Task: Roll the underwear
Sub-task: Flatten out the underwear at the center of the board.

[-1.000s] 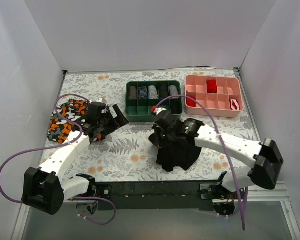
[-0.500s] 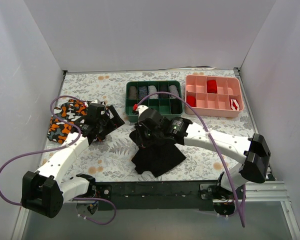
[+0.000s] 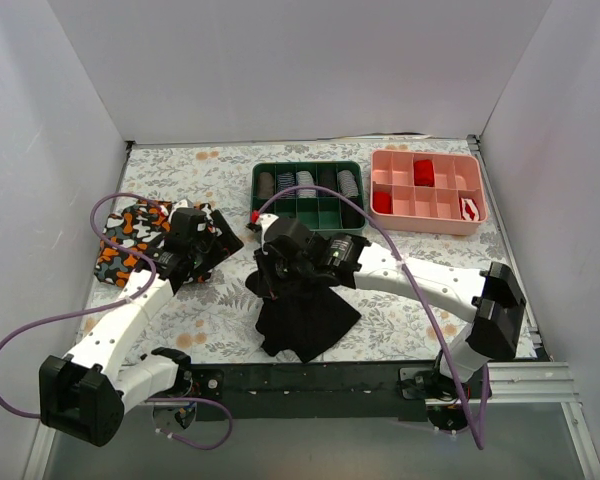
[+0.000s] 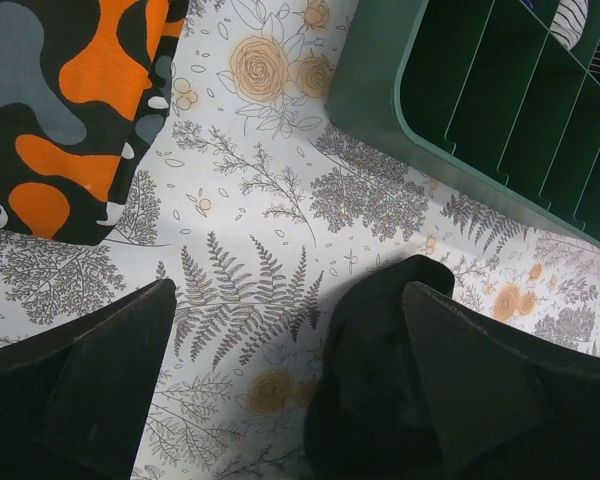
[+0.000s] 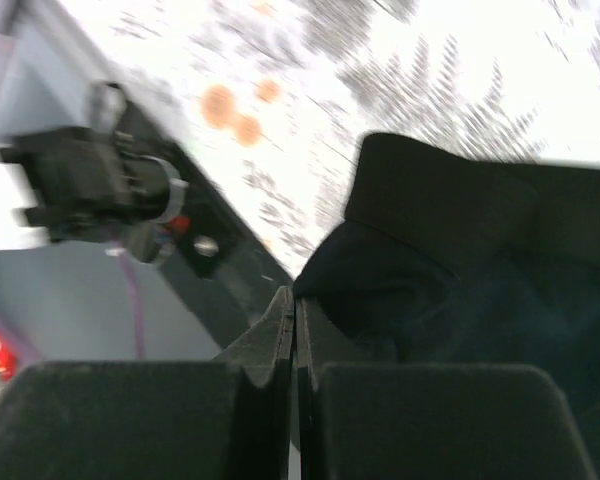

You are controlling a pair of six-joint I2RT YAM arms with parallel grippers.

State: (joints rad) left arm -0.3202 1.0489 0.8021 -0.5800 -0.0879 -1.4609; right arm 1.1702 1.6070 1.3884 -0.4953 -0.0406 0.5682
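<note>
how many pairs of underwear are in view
2. The black underwear is at front centre, held by the right gripper. The camouflage underwear lies at far left, beside the left gripper. None appear hidden.

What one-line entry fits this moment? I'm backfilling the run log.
stage: underwear not yet rolled | right hand: shut on underwear, cloth bunched | left hand: open, beside camouflage underwear

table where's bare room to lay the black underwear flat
Bare table behind the camo underwear, left of the green tray; also in front of the pink tray. Crowded mid-table, where the right gripper holds the black underwear.
</note>
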